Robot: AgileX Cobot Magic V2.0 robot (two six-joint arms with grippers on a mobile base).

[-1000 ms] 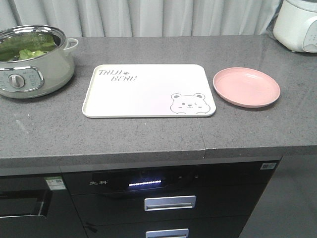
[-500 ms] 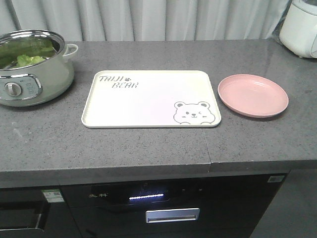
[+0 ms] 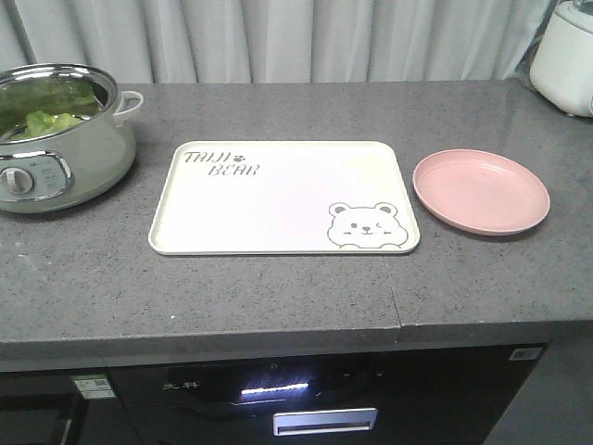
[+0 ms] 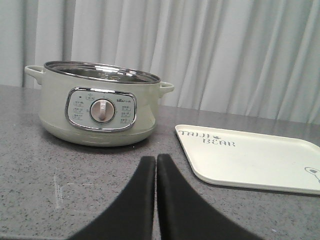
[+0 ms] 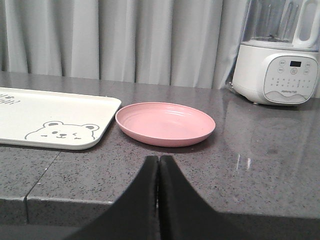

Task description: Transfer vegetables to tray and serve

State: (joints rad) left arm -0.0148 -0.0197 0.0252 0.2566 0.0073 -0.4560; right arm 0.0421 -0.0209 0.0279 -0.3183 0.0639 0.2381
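Observation:
The cream-white tray [image 3: 269,199] with the bear drawing lies empty on the grey counter; it also shows in the left wrist view [image 4: 255,157] and the right wrist view [image 5: 45,117]. Green lettuce leaves [image 3: 42,120] lie inside the pale green electric pot [image 3: 56,162] at the far left; in the left wrist view the pot [image 4: 100,107] hides them. My left gripper [image 4: 156,160] is shut and empty, held level short of the counter's front edge. My right gripper [image 5: 159,159] is shut and empty, near the counter's front edge before the pink plate [image 5: 165,123].
The round pink plate [image 3: 481,191] sits right of the tray. A white blender appliance [image 5: 276,70] stands at the back right, also seen in the front view [image 3: 567,56]. Grey curtains hang behind the counter. Dark appliance fronts and a drawer handle [image 3: 324,422] lie below the counter edge.
The front view has moved nearer the counter: pot, tray and plate sit lower and larger in frame, and less of the drawers shows. Nothing on the counter has moved.

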